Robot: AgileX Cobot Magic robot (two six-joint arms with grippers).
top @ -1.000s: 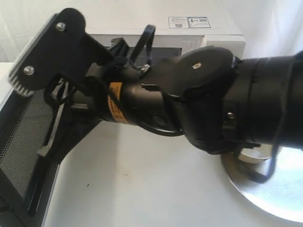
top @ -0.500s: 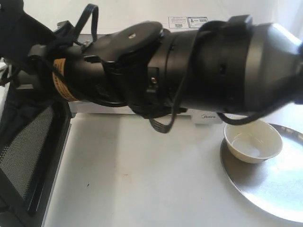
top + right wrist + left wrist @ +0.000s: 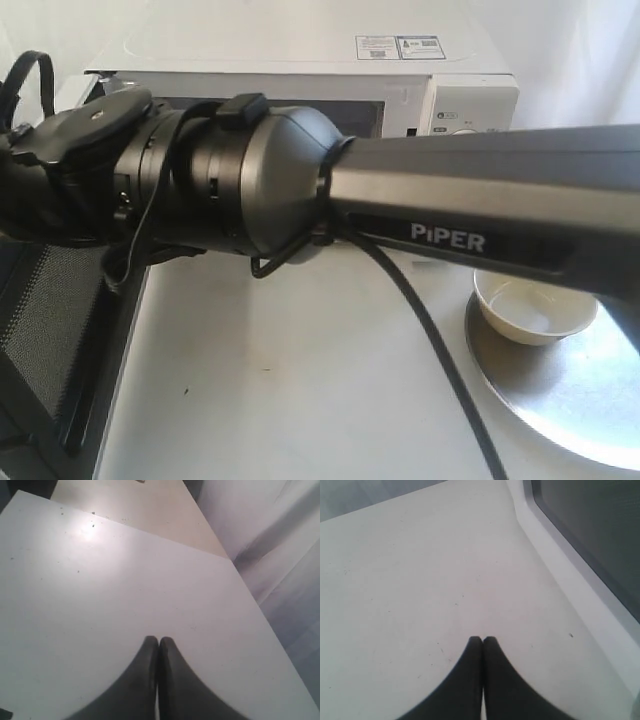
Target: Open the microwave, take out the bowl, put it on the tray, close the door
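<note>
The white microwave [image 3: 300, 50] stands at the back, its dials mostly hidden behind my right arm [image 3: 450, 215]. Its door [image 3: 50, 320] hangs open at the left, black mesh side showing. The cream bowl [image 3: 535, 308] sits upright on the silver tray [image 3: 570, 405] at the right. My right arm reaches across to the left; its gripper is out of the exterior view. My right gripper [image 3: 158, 639] is shut and empty over a white surface. My left gripper [image 3: 482, 639] is shut and empty over the table, beside the door's dark window [image 3: 600, 535] in its white frame.
The white tabletop [image 3: 300, 380] lies between the open door and the tray. A black cable [image 3: 440, 360] hangs from my right arm over it. Pale curtain cloth [image 3: 290, 555] hangs past the surface's edge in the right wrist view.
My right arm has swept leftward across the exterior view, its wrist passing out toward the open door. The bowl on the tray has come into plain sight.
</note>
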